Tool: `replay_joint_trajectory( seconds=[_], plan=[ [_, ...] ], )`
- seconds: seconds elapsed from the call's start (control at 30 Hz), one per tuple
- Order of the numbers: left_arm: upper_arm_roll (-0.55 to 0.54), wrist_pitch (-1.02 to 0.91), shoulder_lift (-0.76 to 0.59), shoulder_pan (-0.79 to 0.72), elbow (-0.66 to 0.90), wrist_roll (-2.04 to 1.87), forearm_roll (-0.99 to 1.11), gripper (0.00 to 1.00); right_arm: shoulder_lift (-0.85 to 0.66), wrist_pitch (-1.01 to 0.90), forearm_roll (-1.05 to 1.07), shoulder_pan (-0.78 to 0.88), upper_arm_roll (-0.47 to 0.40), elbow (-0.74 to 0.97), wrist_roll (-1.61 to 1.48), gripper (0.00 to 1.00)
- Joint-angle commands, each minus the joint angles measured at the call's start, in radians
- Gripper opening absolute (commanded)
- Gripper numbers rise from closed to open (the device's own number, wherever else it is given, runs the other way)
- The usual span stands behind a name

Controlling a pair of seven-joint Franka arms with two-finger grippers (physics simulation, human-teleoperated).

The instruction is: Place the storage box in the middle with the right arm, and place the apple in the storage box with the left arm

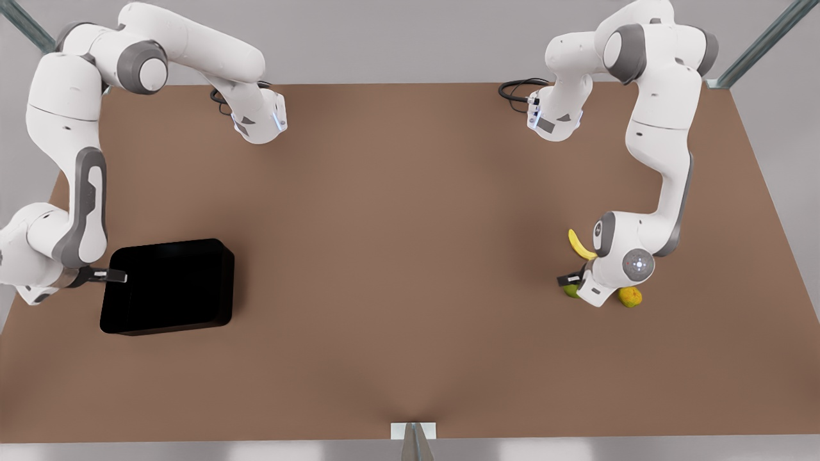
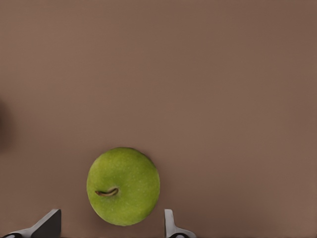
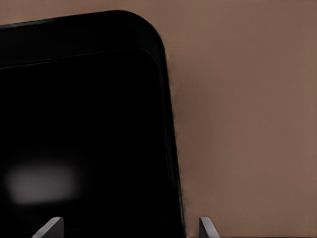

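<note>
Left gripper (image 2: 111, 229), fingers spread, hovers over the apple (image 2: 123, 186) near the banana (image 1: 580, 245); right gripper (image 3: 130, 229), also open, straddles the storage box (image 1: 168, 286) wall, front view's left.

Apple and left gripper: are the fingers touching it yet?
Apart. In the left wrist view, bare table shows between the apple and each finger of the open left gripper.

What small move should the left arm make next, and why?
Probably lower the left gripper a little and then close it. Its jaws are open on either side of the apple, which lies on the table. The right gripper is open astride the storage box wall.
</note>
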Motion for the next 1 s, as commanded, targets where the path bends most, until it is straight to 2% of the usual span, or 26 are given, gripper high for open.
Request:
replay_joint_trajectory(
  seconds=[0.0,0.2,0.23,0.27,0.3,0.33,0.73,0.97],
  plan=[
    [0.0,0.0,0.0,0.003,0.0,0.002,-0.016,1.0,0.006,0.007,-0.006,-0.003,0.0,-0.001,0.0,1.0],
    [0.0,0.003,0.025,0.003,0.008,0.003,-0.016,1.0,0.073,0.108,-0.012,-0.046,0.017,-0.022,-0.023,1.0],
    [0.0,0.003,0.028,0.002,0.015,0.002,-0.016,1.0,0.078,0.122,-0.012,-0.045,0.015,-0.033,-0.023,0.86],
    [0.0,0.002,0.037,0.002,0.026,0.002,-0.016,1.0,0.079,0.122,-0.012,-0.045,0.017,-0.035,-0.023,0.63],
    [0.0,0.003,0.043,0.002,0.031,0.002,-0.015,1.0,0.084,0.122,-0.014,-0.045,0.017,-0.035,-0.025,0.24],
    [0.0,0.003,0.046,0.002,0.037,0.002,-0.016,1.0,0.083,0.121,-0.015,-0.043,0.017,-0.035,-0.026,0.21],
    [0.002,0.005,0.088,0.003,0.052,0.011,-0.013,1.0,0.069,0.099,-0.017,-0.051,0.032,-0.021,-0.023,0.21],
    [0.002,0.005,0.097,0.003,0.051,0.012,-0.009,1.0,0.015,-0.082,0.003,-0.058,0.066,0.056,-0.005,0.21]
  ],
)
